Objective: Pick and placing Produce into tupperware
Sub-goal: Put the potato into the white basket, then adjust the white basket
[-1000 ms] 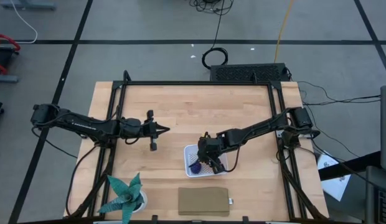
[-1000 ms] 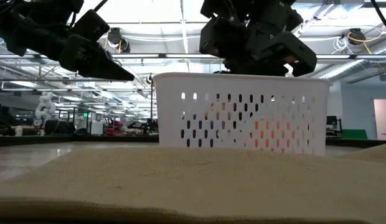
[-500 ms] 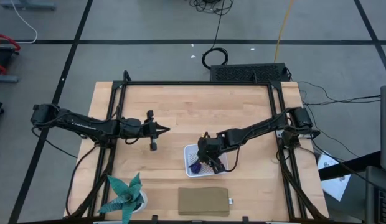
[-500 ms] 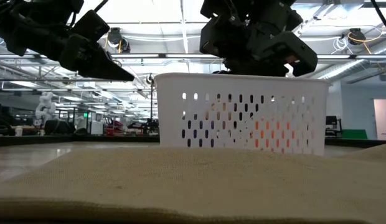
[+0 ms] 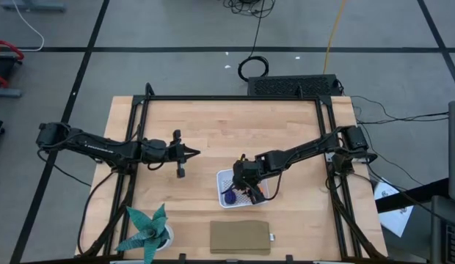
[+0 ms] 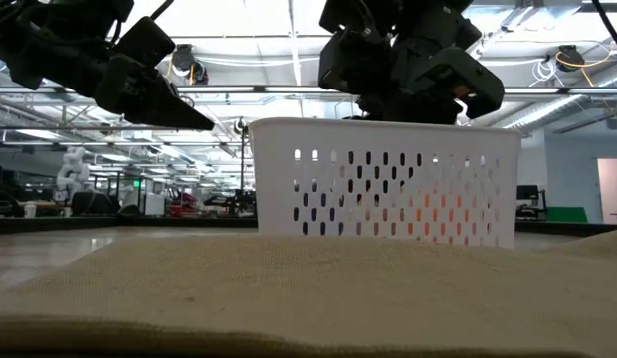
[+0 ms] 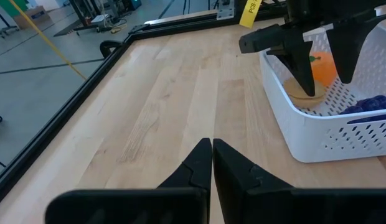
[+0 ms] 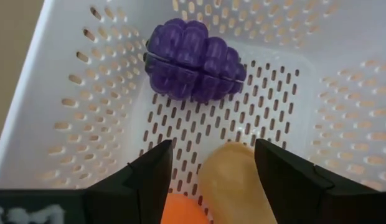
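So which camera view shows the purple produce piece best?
The right wrist view: the purple piece lies whole and unblocked on the white container floor, beyond the right end effector. The high view gives a small dark spot; the left wrist view an edge; the low view hides it.

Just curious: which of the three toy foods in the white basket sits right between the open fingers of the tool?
The tan-yellow piece. The right tool straddles it, while the orange piece lies beside it and the purple piece lies farther off.

White perforated container (image 8: 68,118) standing upright on the desk, purple grape bunch (image 8: 194,60) lying on its slotted bottom, tan piece (image 8: 233,180) and orange piece (image 8: 187,210) touching, near the grapes
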Robot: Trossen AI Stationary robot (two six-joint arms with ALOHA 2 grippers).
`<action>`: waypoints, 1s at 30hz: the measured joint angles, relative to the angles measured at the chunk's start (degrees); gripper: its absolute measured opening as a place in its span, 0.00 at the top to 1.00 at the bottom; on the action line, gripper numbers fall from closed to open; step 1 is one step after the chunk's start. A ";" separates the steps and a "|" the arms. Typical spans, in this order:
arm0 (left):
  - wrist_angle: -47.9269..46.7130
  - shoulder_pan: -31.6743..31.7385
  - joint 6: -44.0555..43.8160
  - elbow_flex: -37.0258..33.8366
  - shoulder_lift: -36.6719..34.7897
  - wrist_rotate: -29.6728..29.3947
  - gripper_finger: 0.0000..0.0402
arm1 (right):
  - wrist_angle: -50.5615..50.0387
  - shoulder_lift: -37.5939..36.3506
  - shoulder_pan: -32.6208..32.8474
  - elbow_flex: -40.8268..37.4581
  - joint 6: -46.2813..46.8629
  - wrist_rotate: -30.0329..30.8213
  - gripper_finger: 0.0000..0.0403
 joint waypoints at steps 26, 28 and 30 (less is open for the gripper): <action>-0.70 0.04 -0.20 0.00 0.02 0.00 0.95 | -5.67 -13.41 -2.94 0.02 -4.51 14.75 0.97; -0.70 0.04 -0.20 0.00 0.01 0.00 0.95 | -7.55 -13.35 -3.65 -0.02 -4.38 16.19 0.98; -0.76 0.02 -0.20 0.00 0.00 0.00 0.95 | -7.37 -13.40 -4.46 -0.61 -3.62 17.57 0.97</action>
